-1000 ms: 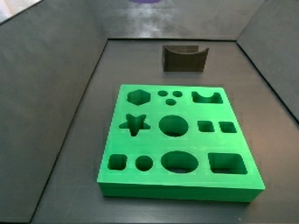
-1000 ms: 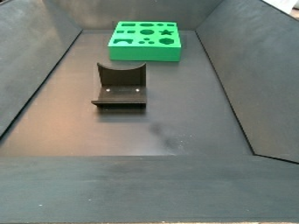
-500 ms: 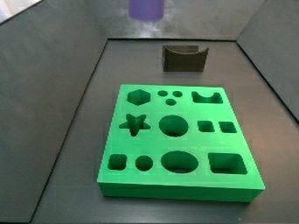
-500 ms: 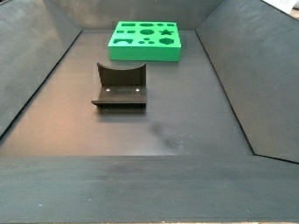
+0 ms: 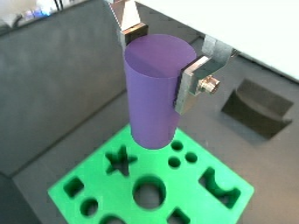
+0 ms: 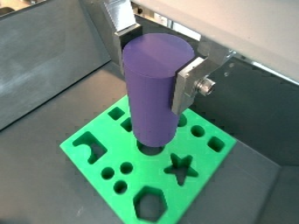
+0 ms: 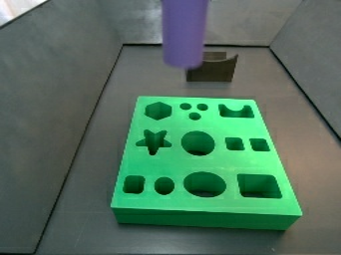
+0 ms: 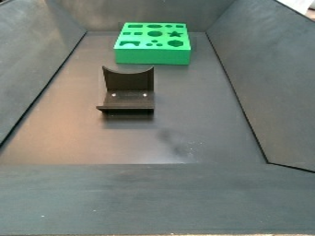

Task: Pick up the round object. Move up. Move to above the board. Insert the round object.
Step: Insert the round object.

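Observation:
The round object is a smooth purple cylinder (image 5: 156, 92), held upright between the silver fingers of my gripper (image 5: 162, 57). The pads press on its upper sides, as both wrist views show (image 6: 156, 87). It hangs above the green board (image 5: 100, 179), over the area near the large round holes (image 6: 146, 179). In a side view the cylinder (image 7: 184, 30) comes down from the top edge, behind the board's (image 7: 173, 164) far side; the gripper itself is out of that view. The other side view shows only the board (image 8: 154, 58), far away, and the dark fixture, nearer.
The dark fixture (image 8: 125, 90) stands on the floor between the board and the near end of the bin; the cylinder partly hides it in a side view (image 7: 213, 68), and it shows in a wrist view (image 5: 260, 101). Grey sloping walls enclose the floor.
In the side view the purple cylinder has come down from the top edge and shifted right, towards the board. Board and fixture have not moved.

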Robot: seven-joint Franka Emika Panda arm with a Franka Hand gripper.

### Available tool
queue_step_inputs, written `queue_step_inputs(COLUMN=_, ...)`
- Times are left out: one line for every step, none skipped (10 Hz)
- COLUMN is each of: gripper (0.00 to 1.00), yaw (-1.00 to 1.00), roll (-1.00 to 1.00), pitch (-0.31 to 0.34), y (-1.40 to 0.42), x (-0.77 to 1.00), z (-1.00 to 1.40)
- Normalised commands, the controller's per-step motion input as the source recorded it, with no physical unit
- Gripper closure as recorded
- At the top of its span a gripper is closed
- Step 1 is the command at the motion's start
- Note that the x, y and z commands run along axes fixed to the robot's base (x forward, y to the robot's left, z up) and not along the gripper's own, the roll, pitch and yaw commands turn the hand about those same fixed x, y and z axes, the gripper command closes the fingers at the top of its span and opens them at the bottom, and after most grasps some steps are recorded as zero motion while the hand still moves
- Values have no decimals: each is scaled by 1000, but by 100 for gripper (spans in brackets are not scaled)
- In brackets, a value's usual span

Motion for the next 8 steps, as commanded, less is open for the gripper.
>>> queue_step_inputs(gripper=100, yaw=20, roll=147, pitch=-197, y=-340, x=291, z=-511)
queue_step_inputs(gripper=100, yaw=23, roll=169, pitch=-196, y=-337, x=280, z=-526)
queue_step_inputs(gripper=100, yaw=29, roll=184, pitch=-183, y=-306, x=254, z=-497)
queue_step_inputs(gripper=100, yaw=40, roll=187, pitch=-163, y=-289, x=269, z=-477)
queue_step_inputs(gripper=100, yaw=63, roll=183, pitch=-137, y=-203, x=206, z=-451)
queue_step_inputs(gripper=100, yaw=89, roll=196, pitch=-96, y=-117, x=100, z=-440)
queue_step_inputs(gripper=100, yaw=94, roll=216, pitch=-87, y=-83, x=40, z=-477)
queue_step_inputs(gripper=100, yaw=63, roll=83, pitch=-87, y=-86, x=20, z=-277)
